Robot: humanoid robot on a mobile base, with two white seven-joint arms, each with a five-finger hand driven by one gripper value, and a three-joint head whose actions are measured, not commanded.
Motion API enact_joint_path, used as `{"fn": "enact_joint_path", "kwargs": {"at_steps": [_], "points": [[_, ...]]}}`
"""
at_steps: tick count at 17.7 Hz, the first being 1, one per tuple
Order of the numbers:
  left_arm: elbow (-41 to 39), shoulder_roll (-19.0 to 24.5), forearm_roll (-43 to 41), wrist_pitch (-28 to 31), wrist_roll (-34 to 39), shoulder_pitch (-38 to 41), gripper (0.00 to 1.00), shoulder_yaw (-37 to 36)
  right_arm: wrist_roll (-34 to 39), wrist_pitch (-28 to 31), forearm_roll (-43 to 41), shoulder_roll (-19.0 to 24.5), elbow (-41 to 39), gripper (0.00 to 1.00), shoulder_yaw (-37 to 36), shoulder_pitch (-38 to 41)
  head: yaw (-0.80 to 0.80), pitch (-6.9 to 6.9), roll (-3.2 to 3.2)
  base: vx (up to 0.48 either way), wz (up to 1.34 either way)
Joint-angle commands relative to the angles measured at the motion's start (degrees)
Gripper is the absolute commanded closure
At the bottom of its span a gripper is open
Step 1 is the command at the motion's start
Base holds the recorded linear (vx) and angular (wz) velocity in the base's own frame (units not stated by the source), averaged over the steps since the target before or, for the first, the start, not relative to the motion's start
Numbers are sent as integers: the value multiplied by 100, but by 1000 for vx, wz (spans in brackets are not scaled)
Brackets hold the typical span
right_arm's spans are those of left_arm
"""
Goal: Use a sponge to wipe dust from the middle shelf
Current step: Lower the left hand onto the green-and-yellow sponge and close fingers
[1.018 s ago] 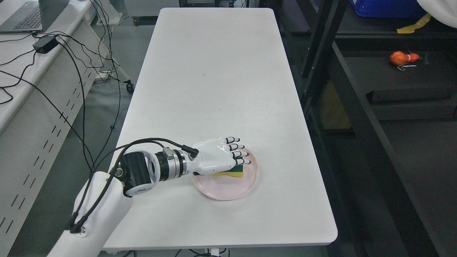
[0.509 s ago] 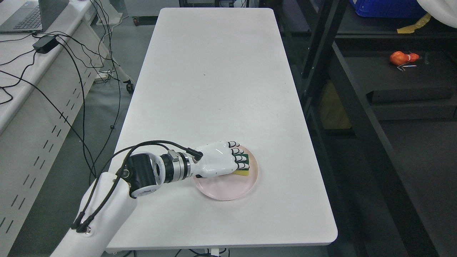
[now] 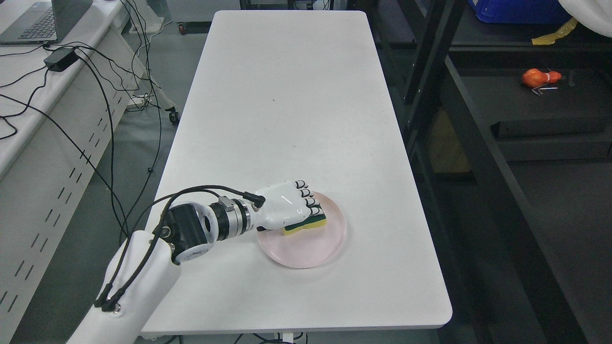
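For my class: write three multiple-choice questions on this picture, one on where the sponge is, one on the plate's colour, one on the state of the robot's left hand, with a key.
1. Where is the sponge? A over the plate; B on the laptop; C on the floor.
2. What colour is the plate? A blue; B pink; C black.
3. The left hand is: A spread flat on the table; B out of view; C closed on the sponge.

Key: 1 A, the sponge shows above the plate's middle. 2 B, its rim is pale pink. 3 C, the fingers curl over the sponge's green top.

white left hand (image 3: 286, 204), black-banded fingertips, black wrist cables
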Motion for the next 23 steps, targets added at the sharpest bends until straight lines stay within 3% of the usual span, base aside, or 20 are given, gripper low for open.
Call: {"fn": "enact_joint_path", "kwargs": {"at_steps": [1,7,13,20,23], "points": [[49,-52,-26,161,42,24,30,225,1,3,0,-100,-100,0,0,0,0,0,0,0,0],[216,-61,-26,161,69,33,33,287,1,3,0,-100,-100,0,0,0,0,0,0,0,0],[243,-149,27,152,69,217,46,471,1,3,0,-100,-100,0,0,0,0,0,0,0,0],[243,-851,254,152,25,613,62,1103,1,3,0,-100,-100,0,0,0,0,0,0,0,0],[252,-975,859,152,-1,779,71,1236,1,3,0,-100,-100,0,0,0,0,0,0,0,0]]}}
